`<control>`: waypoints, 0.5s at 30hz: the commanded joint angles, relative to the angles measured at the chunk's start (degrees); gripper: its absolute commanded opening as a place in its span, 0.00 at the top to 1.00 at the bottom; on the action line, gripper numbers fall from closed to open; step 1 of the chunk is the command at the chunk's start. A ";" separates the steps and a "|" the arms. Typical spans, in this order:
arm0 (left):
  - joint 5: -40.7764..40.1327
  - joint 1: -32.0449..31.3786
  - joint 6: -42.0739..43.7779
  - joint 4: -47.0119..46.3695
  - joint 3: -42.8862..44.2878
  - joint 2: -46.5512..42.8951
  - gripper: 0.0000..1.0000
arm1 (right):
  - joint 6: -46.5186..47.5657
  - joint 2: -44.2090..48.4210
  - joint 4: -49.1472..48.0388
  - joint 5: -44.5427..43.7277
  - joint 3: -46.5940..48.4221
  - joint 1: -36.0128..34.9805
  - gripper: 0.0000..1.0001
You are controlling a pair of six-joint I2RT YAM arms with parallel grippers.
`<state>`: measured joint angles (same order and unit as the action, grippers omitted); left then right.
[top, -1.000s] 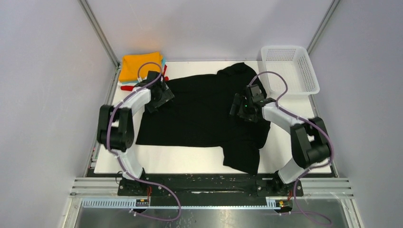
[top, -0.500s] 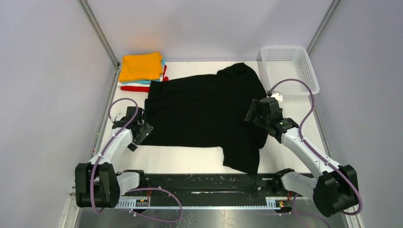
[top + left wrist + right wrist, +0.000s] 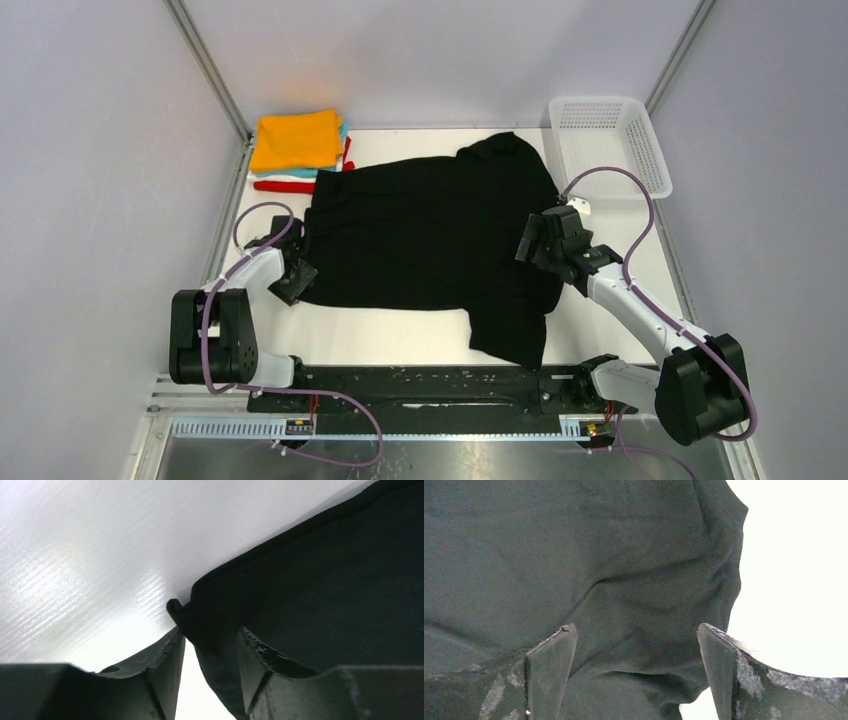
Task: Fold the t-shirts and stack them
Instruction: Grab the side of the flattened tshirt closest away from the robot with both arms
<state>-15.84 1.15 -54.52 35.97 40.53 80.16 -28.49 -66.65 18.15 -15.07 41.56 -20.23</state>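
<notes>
Nearest me, one flap of the black t-shirt (image 3: 420,230) trails toward the front edge of the white table (image 3: 400,345); the rest lies spread flat across the middle. My left gripper (image 3: 210,630) sits low at the shirt's near-left hem corner, jaws half-spread with the hem's rolled edge lying between them. I can't see the cloth nipped yet. I'd want that corner seated deeper between the pads before lifting, because a grip on the rim alone looks likely to slip. My right gripper (image 3: 636,626) hangs over the shirt's right side, jaws fully spread and holding nothing, with wrinkled cloth under it and the edge just to its right. I'd bring it down onto that edge level with the left corner, so both lift evenly and the fold line runs straight. Beyond, at the far-left corner, the stack of folded t-shirts (image 3: 290,165) waits with the orange t-shirt (image 3: 295,140) on top, just beside the black one. The white mesh basket (image 3: 610,145) stands at far right.
</notes>
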 commanded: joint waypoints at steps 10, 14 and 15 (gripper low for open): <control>-0.12 0.99 0.23 -3.06 0.42 -0.24 1.00 | 2.56 -1.09 5.30 0.61 5.09 0.34 0.00; -0.40 1.52 1.75 -4.33 -0.15 -2.11 1.00 | 0.15 2.77 8.30 8.67 2.81 0.19 0.00; -0.34 1.62 2.29 -5.02 -0.45 -2.57 1.00 | 0.10 4.13 9.14 10.81 1.83 -0.23 0.00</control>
<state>-15.27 1.93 -54.11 33.47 40.71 80.40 -27.24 -67.40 23.24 -11.97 44.21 -20.12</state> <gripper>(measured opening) 0.021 0.993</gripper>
